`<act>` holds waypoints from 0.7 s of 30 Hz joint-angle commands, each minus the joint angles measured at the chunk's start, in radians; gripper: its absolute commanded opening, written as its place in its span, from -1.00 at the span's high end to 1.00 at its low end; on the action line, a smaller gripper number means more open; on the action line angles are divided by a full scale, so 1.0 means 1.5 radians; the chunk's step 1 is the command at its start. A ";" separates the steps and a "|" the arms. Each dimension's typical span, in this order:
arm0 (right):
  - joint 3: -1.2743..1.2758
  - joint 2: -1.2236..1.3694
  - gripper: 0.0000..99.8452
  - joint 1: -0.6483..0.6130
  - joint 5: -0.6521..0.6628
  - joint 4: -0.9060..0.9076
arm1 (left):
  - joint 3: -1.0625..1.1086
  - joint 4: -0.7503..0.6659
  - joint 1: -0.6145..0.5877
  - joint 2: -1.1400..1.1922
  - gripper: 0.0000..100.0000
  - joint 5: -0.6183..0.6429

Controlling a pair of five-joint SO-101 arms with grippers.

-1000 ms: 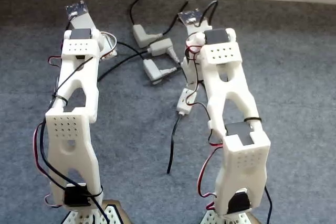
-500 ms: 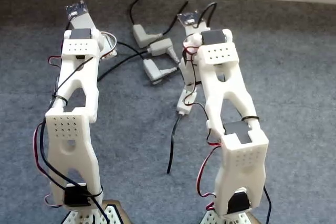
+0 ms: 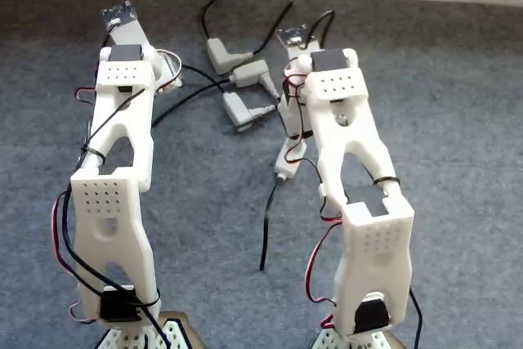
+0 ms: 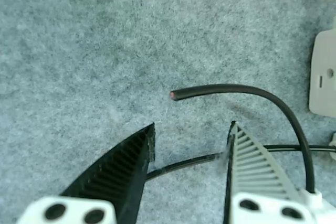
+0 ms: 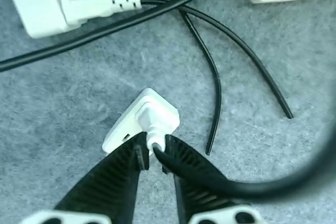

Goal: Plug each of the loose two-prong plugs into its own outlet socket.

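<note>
Surface: Grey carpet (image 3: 458, 120) covered the work area, with a pale wall strip at twelve o'clock.
High view, arms: the left arm (image 3: 122, 120) stretched toward twelve o'clock. The right arm (image 3: 343, 120) lay beside it, its wrist above a white plug (image 3: 285, 163).
High view, targets: three connector blocks (image 3: 245, 75) clustered at eleven o'clock from the plug, near it but apart. Which of them were sockets could not be told.
High view, cord: the plug's black cord (image 3: 265, 226) trailed off toward six o'clock.
Left wrist view: the left gripper (image 4: 192, 127) stood spread and empty over a thin cable (image 4: 178, 163) on the carpet. A cut cable end (image 4: 173, 95) hung just beyond it.
Right wrist view: the right gripper (image 5: 155, 141) was pinched on the plug's cord neck, with the plug body just ahead of its fingertips. Crossed cables (image 5: 210, 72) lay between it and two blocks.
Step, judged: carrying the plug to a socket.
Doing it well: the hold was on the neck, so the plug would probably pivot. A slow approach suited it, squaring the unseen prongs to the slots. The free gripper could brace the block, and the path should avoid the crossed cables.
</note>
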 commanded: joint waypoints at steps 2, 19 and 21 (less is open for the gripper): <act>-0.002 0.024 0.98 0.008 -0.008 0.009 | -0.022 -0.018 0.002 -0.009 0.54 0.005; -0.003 -0.062 0.50 -0.017 -0.081 0.034 | -0.022 -0.018 0.002 -0.009 0.54 0.006; -0.003 -0.065 0.49 -0.023 -0.082 0.030 | -0.022 -0.018 0.002 -0.009 0.54 0.006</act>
